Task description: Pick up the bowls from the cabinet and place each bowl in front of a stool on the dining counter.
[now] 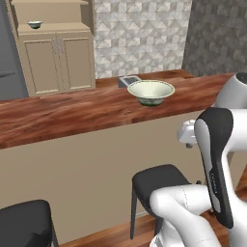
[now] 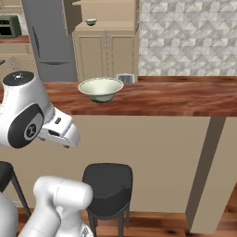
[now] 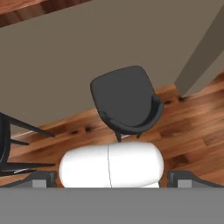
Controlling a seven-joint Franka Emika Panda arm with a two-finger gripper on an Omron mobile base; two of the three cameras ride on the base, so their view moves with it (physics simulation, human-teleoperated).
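Nearest me, a stool [image 3: 127, 100] sits below my gripper [image 3: 109, 181], jaws apart, empty. One bowl [image 1: 151, 91] rests on the dining counter; another [image 1: 34, 24] waits in the cabinet [image 1: 55, 58]. Reaching back risks clipping the counter, I think.

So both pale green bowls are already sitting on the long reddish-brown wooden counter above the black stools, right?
Not quite. One wide pale green bowl sits on the reddish-brown wooden counter above a black padded stool. The other bowl is still in the beige wooden cabinet's open shelf niche, as the left base view shows.
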